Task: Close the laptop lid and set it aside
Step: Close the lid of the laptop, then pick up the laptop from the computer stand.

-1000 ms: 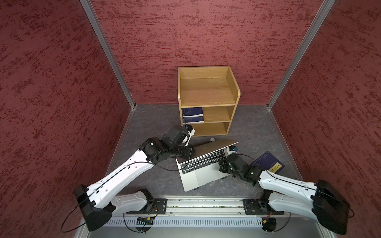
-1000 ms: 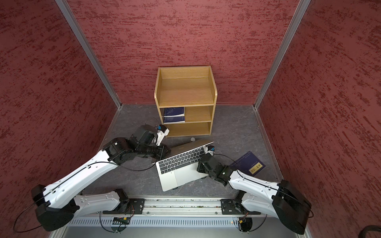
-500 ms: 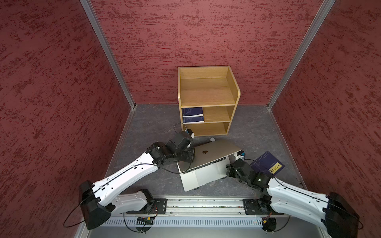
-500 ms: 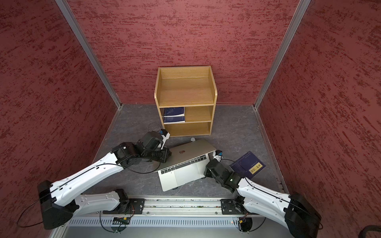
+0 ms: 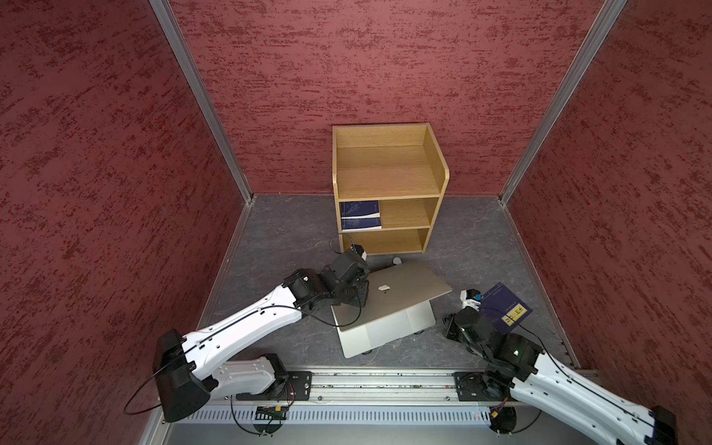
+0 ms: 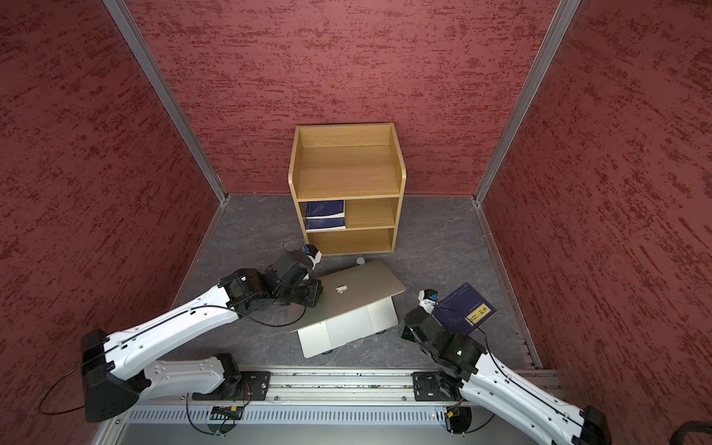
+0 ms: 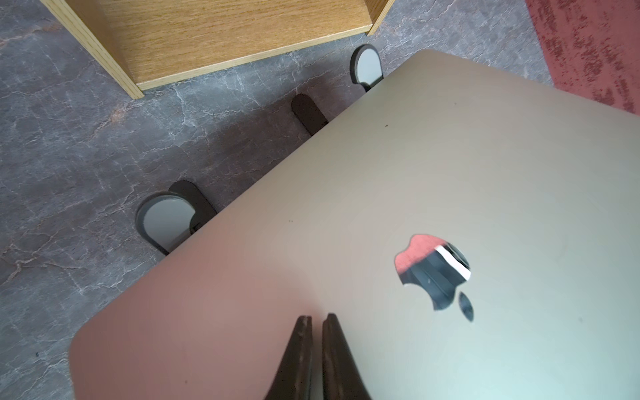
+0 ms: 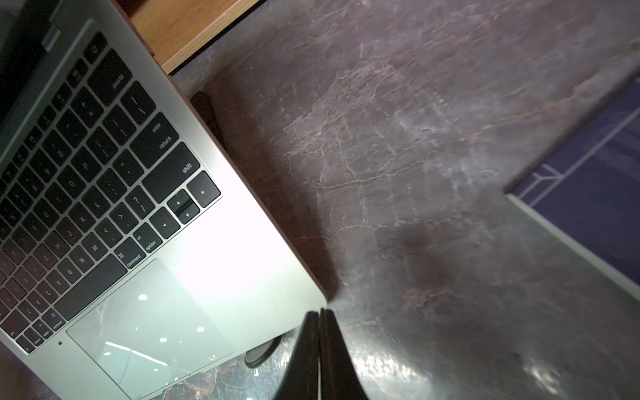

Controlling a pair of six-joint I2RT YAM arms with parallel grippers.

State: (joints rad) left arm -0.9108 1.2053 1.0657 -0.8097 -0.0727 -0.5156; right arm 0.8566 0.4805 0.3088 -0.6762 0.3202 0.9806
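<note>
Left gripper (image 7: pixel 317 317): jaws pinched together, tips on the lid (image 5: pixel 400 296) beside its logo (image 7: pixel 433 270), likely pushing it down.
Right gripper (image 8: pixel 318 311): jaws together, empty, just beside the laptop's (image 5: pixel 385 333) front corner, moving away.
Lid: partly down.
Laptop: mid-bench (image 5: pixel 289 239), before the shelf (image 5: pixel 385 173).

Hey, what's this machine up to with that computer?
The left claw, shut, sits on the back of the laptop lid, which is lowered most of the way but not flat: the front of the laptop shows beneath it. The right claw, also shut, is beside the laptop's front corner, holding nothing.
</note>
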